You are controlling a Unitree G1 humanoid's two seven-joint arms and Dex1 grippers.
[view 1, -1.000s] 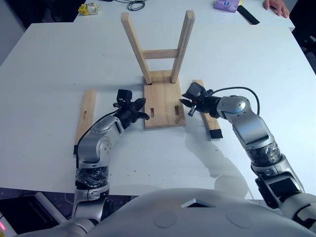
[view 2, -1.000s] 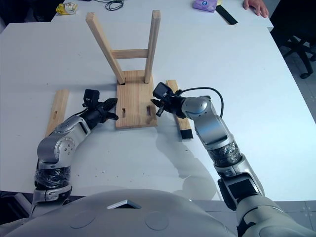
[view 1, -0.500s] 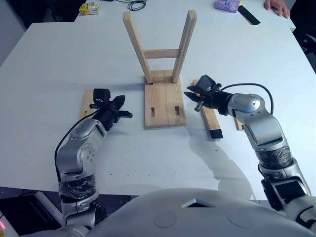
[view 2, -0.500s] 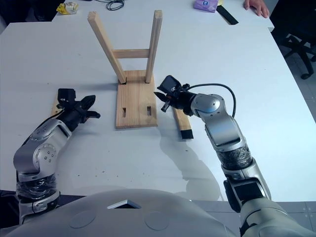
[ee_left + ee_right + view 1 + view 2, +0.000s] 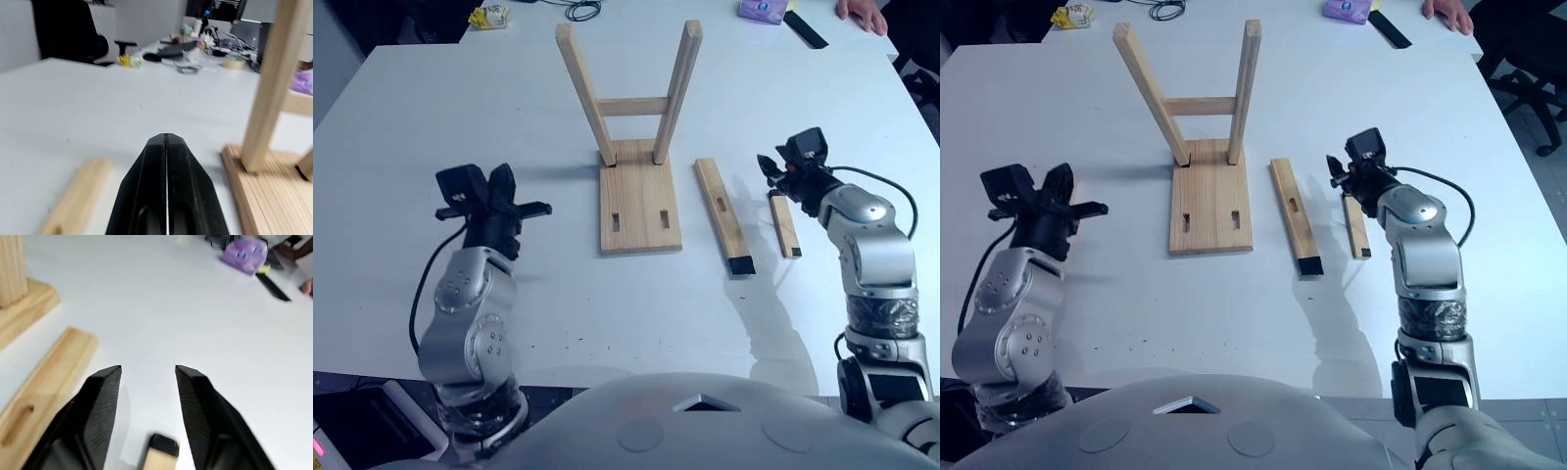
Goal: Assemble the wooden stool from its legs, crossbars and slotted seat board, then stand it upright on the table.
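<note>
The slotted seat board (image 5: 639, 201) lies flat mid-table. Two legs (image 5: 584, 90) stand in its far end, joined by a crossbar (image 5: 631, 106). To its right lie a loose leg (image 5: 723, 215) with a black tip and a short crossbar (image 5: 785, 225). My right gripper (image 5: 771, 168) hovers open over that crossbar's far end; the wrist view has its black end (image 5: 161, 450) between the fingers (image 5: 102, 396). My left gripper (image 5: 540, 208) is shut and empty, raised left of the board. Below it the left wrist view shows another loose leg (image 5: 73, 200) on the table.
At the table's far edge sit a purple packet (image 5: 762, 10), a black strip (image 5: 806, 29), a yellow item (image 5: 491, 16) and cables (image 5: 582, 8). White table (image 5: 431, 108) stretches bare on the left and front.
Both grippers pulled away from the seat board. The left one swung left and rose; the right one moved right to above the short crossbar, uncovering the loose leg.
</note>
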